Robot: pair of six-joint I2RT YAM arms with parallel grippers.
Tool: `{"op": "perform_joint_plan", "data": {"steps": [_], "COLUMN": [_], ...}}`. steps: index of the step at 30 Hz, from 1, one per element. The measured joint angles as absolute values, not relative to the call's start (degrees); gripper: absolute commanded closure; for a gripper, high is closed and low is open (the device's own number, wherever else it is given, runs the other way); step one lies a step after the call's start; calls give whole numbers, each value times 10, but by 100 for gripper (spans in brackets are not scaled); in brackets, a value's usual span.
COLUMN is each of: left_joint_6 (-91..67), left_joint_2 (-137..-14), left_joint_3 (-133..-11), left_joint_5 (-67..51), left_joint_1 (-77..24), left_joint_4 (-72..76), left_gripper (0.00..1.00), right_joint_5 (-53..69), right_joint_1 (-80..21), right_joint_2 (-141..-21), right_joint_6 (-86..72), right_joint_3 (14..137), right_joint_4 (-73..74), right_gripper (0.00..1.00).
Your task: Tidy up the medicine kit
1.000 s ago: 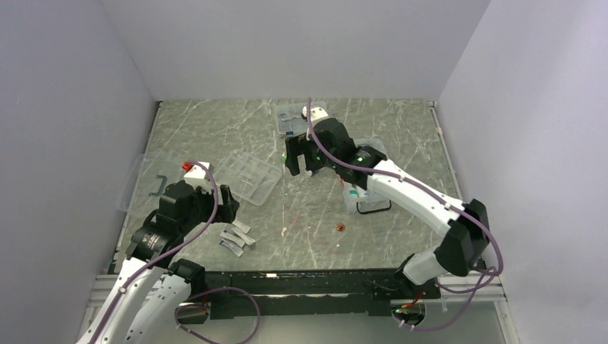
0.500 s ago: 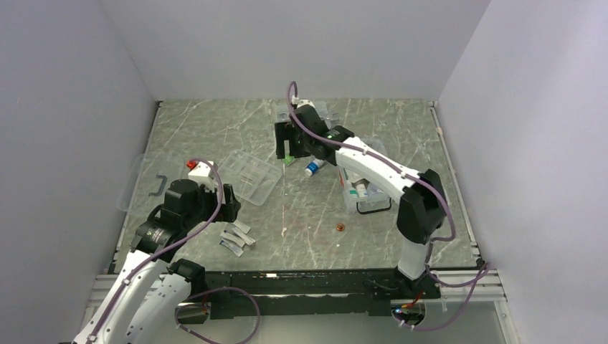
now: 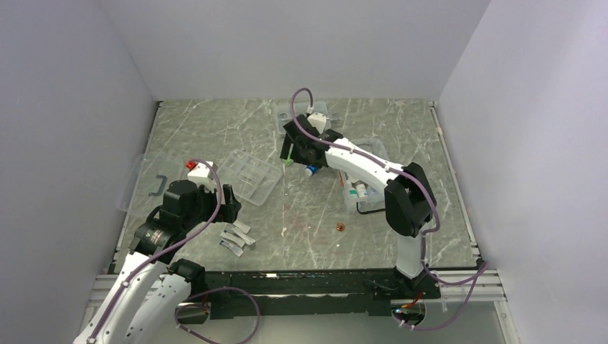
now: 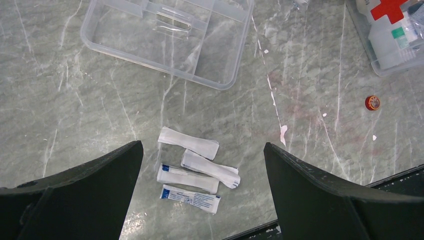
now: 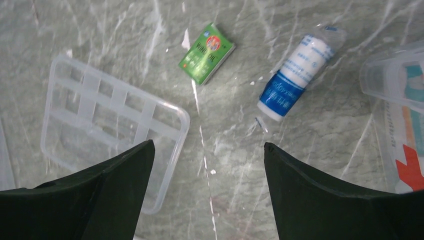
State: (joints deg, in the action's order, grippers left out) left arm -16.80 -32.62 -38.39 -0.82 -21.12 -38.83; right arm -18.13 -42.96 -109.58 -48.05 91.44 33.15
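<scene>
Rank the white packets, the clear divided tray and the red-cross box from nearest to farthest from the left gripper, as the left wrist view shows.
1. white packets: directly below the open left gripper, between its fingers.
2. clear divided tray: ahead, toward the upper left of the view.
3. red-cross box: farthest, at the upper right corner, partly cut off.

The table (image 4: pixel 75 100) reads as grey-green veined stone, smooth with a low sheen. The divided tray (image 4: pixel 210 55) is clear, glossy plastic, and so is the medicine box (image 4: pixel 380 65). The packets (image 4: pixel 195 172) look like thin whitish wrappers, paper or film, hard to tell. The green carton (image 5: pixel 206 53) is printed card. The bottle (image 5: pixel 295 75) is white plastic with a blue label. The left gripper (image 4: pixel 201 146) shows matt black fingers (image 4: pixel 75 195).
</scene>
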Motion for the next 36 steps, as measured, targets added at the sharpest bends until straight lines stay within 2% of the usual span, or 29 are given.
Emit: {"op": "perform_joint_plan", "data": {"steps": [14, 20, 36], "left_joint_6": [-168, -167, -166], "left_joint_2": [-335, -335, -337], "left_joint_3": [-384, -384, -384], "left_joint_5": [-21, -22, -31], "left_joint_1": [-211, -211, -211], "left_joint_4": [-388, -388, -388], "left_gripper": [2, 1, 1], "right_joint_5": [-293, -309, -311], "right_joint_1": [-429, -429, -409], "right_joint_2": [-1199, -1242, -1272], "right_joint_6": [-633, -653, -667], "right_joint_3": [1008, 1052, 1054], "right_joint_4": [454, 482, 512], "right_gripper": [19, 18, 19]}}
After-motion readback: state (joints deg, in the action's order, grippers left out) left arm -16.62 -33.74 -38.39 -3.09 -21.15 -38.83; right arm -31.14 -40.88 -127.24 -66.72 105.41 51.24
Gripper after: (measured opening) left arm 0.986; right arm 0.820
